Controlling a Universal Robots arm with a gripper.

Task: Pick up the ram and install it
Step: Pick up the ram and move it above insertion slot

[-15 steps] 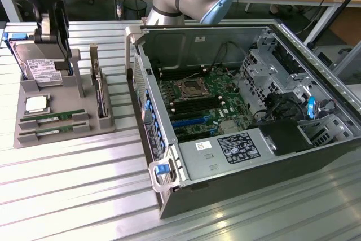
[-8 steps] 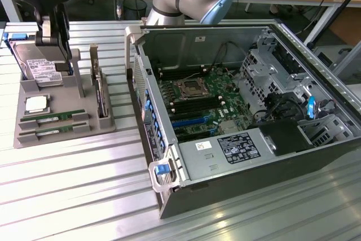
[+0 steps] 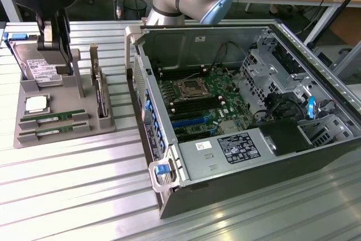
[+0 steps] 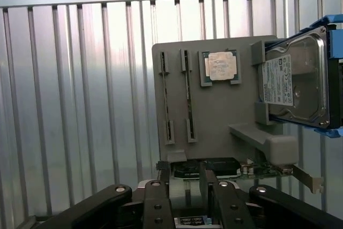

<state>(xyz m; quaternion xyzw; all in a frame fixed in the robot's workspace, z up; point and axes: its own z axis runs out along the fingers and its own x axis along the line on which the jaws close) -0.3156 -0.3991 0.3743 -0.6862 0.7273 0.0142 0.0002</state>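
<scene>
The gripper [image 3: 54, 40] hangs over the far end of a gray tray [image 3: 84, 125] that sits on the ribbed metal counter [image 3: 84, 190], at the exterior view's left. Its jaws stand part open and hold nothing. In the wrist view the gripper [image 4: 187, 189] has part of a card showing in the gap between its black fingers [image 4: 158, 197].

Two sticks of ram lie on edge in parallel slots at the tray's near end, well apart from the gripper. The inner ram [image 3: 53, 118] lies just beside a CPU [image 3: 36, 104] in its square pocket. The outer ram [image 3: 56, 130] lies next to it, closer to the tray's edge. From the wrist camera both are seen edge-on as thin lines: the inner ram [image 4: 187, 97] next to the CPU [image 4: 221, 67], and the outer ram [image 4: 166, 100] one slot further away.

A hard drive [image 3: 39, 70] leans at the tray's far corner, close under the gripper. It shows large in the wrist view [image 4: 297, 81], with blue rails on its sides. A card [image 3: 100, 91] with a metal bracket stands upright along the tray side nearest the case. In the wrist view the card [image 4: 257, 172] is just beyond the fingertips.

An open case [image 3: 237, 193] lies on the counter at the exterior view's right. Its motherboard [image 3: 197, 97] is exposed, with long black slots on both sides of the socket.
</scene>
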